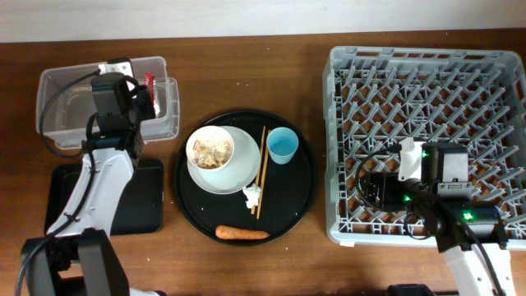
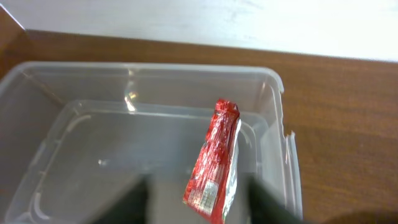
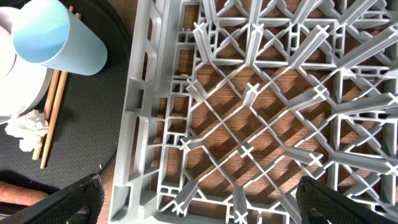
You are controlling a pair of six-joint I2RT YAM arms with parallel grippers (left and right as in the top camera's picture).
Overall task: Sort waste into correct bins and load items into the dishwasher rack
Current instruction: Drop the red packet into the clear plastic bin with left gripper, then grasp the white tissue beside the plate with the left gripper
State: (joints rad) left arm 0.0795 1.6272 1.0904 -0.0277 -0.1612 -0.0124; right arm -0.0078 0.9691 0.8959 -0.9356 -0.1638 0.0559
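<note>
My left gripper (image 1: pixel 145 92) hangs over the clear tub (image 1: pixel 62 82), open, with the red wrapper (image 2: pixel 213 163) loose in the tub below its fingers (image 2: pixel 198 208). The black tray bin (image 1: pixel 66 197) lies in front of the tub. On the round black tray (image 1: pixel 185 193) sit the white plate (image 1: pixel 238 177), the bowl (image 1: pixel 211 150) holding rice scraps, the blue cup (image 1: pixel 282 145), the chopsticks (image 1: pixel 262 173), the tissue (image 1: pixel 253 195) and the carrot (image 1: pixel 242 233). My right gripper (image 3: pixel 199 205) is open and empty above the front left corner of the grey rack (image 1: pixel 427 82).
The right wrist view shows the rack's pegs (image 3: pixel 249 112), with the cup (image 3: pixel 59 37), chopsticks (image 3: pixel 53 106), tissue (image 3: pixel 28 127) and carrot (image 3: pixel 18 193) to its left. The tub's lid leans at its right side (image 1: pixel 168 107). Bare wood lies between the trays.
</note>
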